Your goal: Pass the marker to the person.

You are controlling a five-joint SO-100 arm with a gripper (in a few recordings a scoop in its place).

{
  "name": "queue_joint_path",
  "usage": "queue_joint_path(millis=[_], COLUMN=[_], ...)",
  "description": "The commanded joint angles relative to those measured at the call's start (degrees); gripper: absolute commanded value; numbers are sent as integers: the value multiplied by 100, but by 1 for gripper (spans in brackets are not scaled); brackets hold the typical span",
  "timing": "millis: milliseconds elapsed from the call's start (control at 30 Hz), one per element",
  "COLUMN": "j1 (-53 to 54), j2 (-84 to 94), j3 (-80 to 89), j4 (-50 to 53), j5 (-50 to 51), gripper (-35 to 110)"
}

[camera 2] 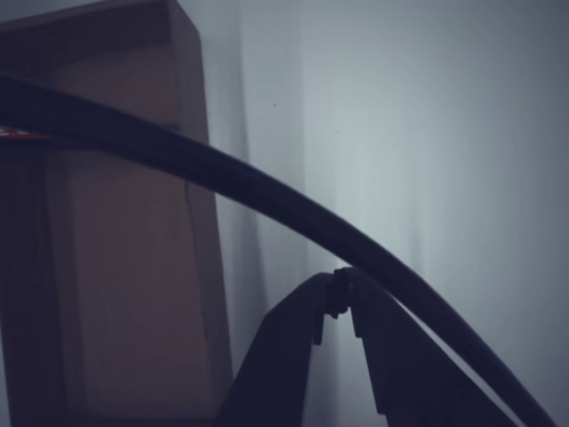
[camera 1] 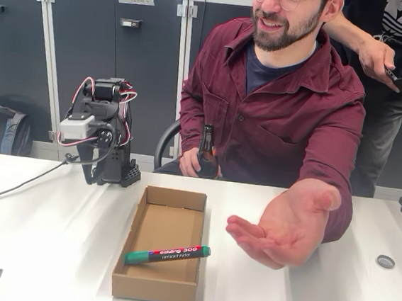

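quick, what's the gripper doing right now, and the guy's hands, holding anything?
Gripper: shut, empty.
Person's outstretched hand: open, palm up, empty.
Person's other hand: by the brown bottle; grip unclear.

So the surface [camera 1: 50, 236] is a plain white tabletop with soft, even light and a bit of glare on it. Behind it there's a whole row of dark grey cabinets [camera 1: 102, 63] with pale frames and small handles, one with a label plate up top, standing on a light floor. A dark backpack [camera 1: 0, 131] sits against them at the left in the fixed view.
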Motion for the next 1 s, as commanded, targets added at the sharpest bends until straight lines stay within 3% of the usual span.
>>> queue_joint_path(millis=[0, 267, 533, 733, 833, 967], j1=[-413, -800, -826, -817, -861, -703], j2=[-457, -1415, -1758, -1837, -1819, -1784], j3=[-1266, -2804, -3182, -3067, -3103, -2856], j4=[272, 123, 97, -325, -255, -123], j5=[88, 360, -809, -1055, -220, 2074], gripper=[-5, -5, -5, -5, -5, -5])
